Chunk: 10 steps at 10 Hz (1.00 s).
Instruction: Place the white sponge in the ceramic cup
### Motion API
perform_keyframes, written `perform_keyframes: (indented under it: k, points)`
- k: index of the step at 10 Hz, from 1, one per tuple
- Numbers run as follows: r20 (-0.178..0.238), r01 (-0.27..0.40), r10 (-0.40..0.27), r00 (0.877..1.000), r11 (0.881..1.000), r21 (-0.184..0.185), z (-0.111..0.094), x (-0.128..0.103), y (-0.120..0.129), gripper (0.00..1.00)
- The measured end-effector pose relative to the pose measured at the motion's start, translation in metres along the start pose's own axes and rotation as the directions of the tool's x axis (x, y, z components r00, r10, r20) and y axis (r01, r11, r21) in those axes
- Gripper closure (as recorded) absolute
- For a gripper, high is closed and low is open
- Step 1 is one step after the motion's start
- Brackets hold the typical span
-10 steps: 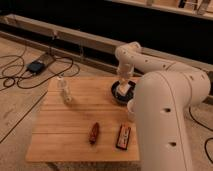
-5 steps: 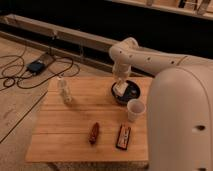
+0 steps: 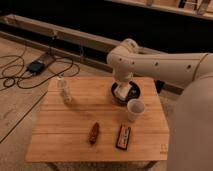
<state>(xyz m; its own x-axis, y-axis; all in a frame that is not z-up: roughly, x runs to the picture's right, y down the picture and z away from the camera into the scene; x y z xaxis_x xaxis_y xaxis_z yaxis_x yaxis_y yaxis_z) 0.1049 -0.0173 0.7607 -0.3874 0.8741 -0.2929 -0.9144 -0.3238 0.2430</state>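
One gripper (image 3: 123,88) hangs well above the dark bowl (image 3: 135,90), jaws closed, apparently on the sponge (image 3: 120,94), a pale block at its tip. The cup (image 3: 135,109) stands just beside the bowl, toward the table's (image 3: 75,145) front edge. Risks: a shallow pinch may let the soft sponge slip during the lift; a low carry may catch the bowl's rim or tip the light cup.
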Motion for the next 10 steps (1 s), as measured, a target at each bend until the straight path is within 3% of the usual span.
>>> perform_keyframes:
  k: [4,10]
  points:
    - [0.042,-0.054,0.052,0.998,0.998,0.037,-0.025,0.017,-0.026,1.00]
    - [0.043,-0.056,0.055,0.998,0.998,0.038,-0.025,0.018,-0.026,1.00]
